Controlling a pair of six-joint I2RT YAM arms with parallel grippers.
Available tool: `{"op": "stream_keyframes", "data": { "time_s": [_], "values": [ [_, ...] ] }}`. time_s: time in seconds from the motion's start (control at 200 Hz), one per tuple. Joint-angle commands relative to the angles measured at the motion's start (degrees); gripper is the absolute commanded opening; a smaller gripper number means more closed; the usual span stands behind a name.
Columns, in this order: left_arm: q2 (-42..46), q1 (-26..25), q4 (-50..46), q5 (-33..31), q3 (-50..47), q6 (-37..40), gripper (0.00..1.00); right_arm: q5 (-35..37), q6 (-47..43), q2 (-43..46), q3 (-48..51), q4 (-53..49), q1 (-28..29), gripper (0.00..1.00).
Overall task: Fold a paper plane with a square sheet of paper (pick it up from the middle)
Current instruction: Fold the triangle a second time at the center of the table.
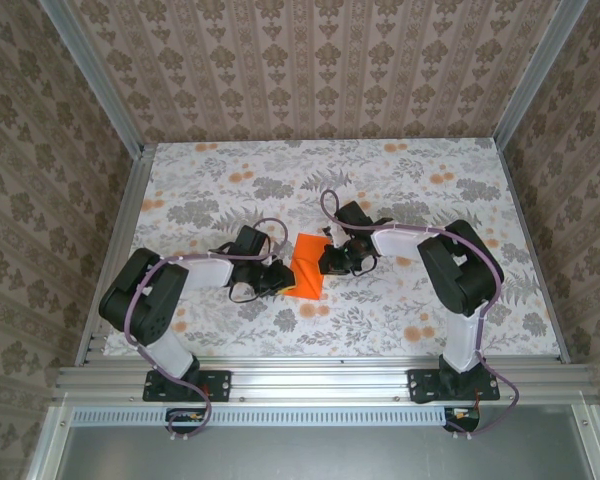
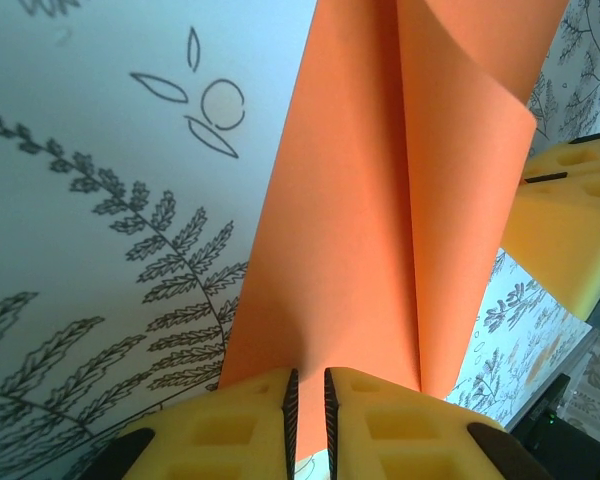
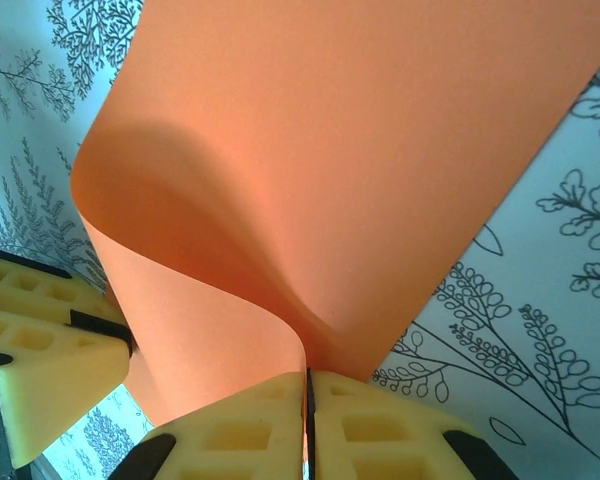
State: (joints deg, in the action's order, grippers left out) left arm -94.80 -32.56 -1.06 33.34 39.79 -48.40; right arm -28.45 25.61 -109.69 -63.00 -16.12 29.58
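The square sheet of paper (image 1: 307, 265) is bright orange and sits mid-table between both grippers. My left gripper (image 1: 278, 278) is at its left edge and my right gripper (image 1: 332, 258) at its right edge. In the left wrist view the sheet (image 2: 360, 200) runs away from my left gripper (image 2: 307, 375), whose yellow jaws stand a slit apart with orange paper filling the slit. The edge of a curled-over flap runs down the sheet's middle. In the right wrist view my right gripper (image 3: 308, 375) is shut on the sheet (image 3: 360, 150), which curls up and over from the pinch.
The flowered tablecloth (image 1: 380, 310) covers the table. Metal frame posts and patterned walls close in the left, right and back sides. An aluminium rail (image 1: 320, 380) runs along the near edge. The other arm's yellow finger (image 2: 570, 230) (image 3: 40, 360) stands close beside the paper.
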Motion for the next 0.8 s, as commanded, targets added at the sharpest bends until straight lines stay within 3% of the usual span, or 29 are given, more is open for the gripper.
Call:
{"op": "stream_keyframes", "data": {
  "time_s": [0.0, 0.32, 0.59, 0.795],
  "values": [
    [-1.51, -0.36, -2.82, -0.58, 0.6, 1.6, 0.18, 1.98, -0.83, -1.19, -1.65, -2.09, 0.27, 0.1],
    [-0.48, -0.4, -2.07, 0.11, 1.36, 0.67, 0.18, 2.78, -0.37, -1.63, -1.27, -2.42, 0.3, 0.11],
    [3.63, -0.83, 9.4, 2.8, 1.93, -5.71, 0.26, 2.96, 1.11, -1.65, -0.43, -1.81, 0.65, 0.11],
    [1.77, -2.2, 13.3, 2.87, 2.67, -7.17, 0.26, 2.86, 1.74, -1.59, -0.42, -1.61, 0.74, 0.11]
  ]
}}
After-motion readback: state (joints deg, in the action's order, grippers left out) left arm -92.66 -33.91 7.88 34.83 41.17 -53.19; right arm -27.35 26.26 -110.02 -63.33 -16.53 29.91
